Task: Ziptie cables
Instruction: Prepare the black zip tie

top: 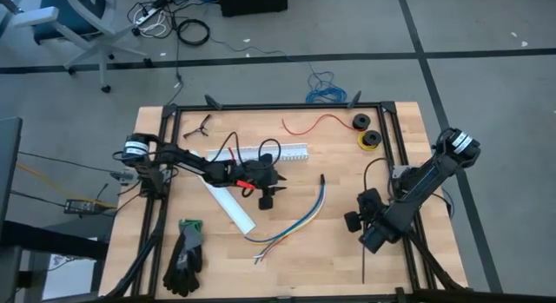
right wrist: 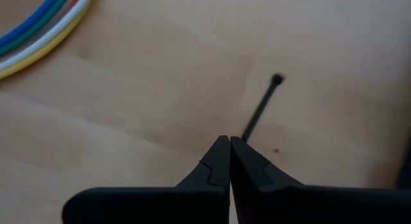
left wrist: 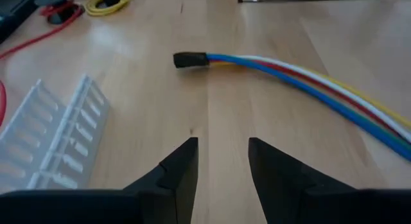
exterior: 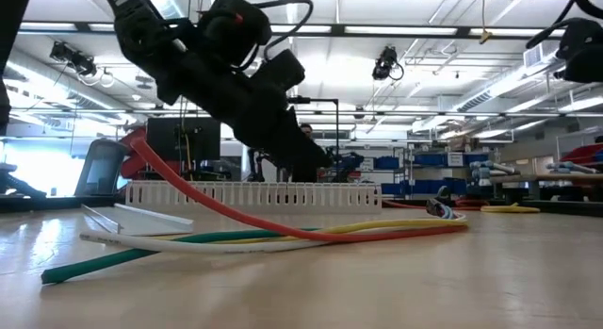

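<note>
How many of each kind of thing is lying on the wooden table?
Bundle of cables: 1
White channel pieces: 2
Black gloves: 1 pair
Wire spools: 2
Loose red wire: 1
Black zip tie: 1
Small dark tool: 1
Total: 9

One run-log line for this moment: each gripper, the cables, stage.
left gripper: open, empty, short of cables' sleeved end | right gripper: shut, by black zip tie | cables: loose on table | stage: not yet tied

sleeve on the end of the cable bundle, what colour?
Black. The sleeve caps the cables; left wrist view shows it best.
</note>
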Available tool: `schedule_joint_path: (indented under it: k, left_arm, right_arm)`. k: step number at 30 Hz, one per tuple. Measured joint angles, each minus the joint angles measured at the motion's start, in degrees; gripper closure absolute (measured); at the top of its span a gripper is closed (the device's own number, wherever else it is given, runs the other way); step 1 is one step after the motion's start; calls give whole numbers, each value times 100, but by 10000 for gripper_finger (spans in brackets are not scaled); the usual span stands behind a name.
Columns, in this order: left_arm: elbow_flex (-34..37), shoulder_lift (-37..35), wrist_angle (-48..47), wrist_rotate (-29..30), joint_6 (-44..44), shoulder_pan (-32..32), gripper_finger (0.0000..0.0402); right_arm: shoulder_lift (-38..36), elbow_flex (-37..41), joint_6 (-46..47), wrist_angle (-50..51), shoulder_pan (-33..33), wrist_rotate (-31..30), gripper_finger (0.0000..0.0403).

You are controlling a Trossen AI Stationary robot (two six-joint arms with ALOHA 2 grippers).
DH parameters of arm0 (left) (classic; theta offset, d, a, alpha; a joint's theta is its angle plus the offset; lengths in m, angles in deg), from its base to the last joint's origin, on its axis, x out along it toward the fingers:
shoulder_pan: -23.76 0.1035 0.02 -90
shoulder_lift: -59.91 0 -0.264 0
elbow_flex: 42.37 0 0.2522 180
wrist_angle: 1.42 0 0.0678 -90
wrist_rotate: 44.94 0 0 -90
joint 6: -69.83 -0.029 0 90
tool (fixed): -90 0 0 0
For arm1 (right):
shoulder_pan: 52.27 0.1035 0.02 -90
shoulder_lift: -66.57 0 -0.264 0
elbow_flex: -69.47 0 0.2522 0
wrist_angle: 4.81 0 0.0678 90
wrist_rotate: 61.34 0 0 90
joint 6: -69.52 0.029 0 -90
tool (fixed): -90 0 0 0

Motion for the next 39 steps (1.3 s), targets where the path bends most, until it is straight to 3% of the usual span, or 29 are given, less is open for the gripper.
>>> schedule_joint_path:
  k: [10,19,35,39]
  left_arm:
    - [-21,-2,-89,-2,22,-2,255]
    - [-21,-5,-149,-2,66,-4,255]
    - [-21,-5,-156,-2,219,-7,255]
    - [-21,-5,-144,-2,221,-7,255]
  right_arm:
    - [23,115,16,360,-251,7,346]
    - [23,714,23,-434,-533,43,293]
    - [0,1368,181,-1215,-621,98,292]
    - [-5,1456,179,-1351,-630,82,317]
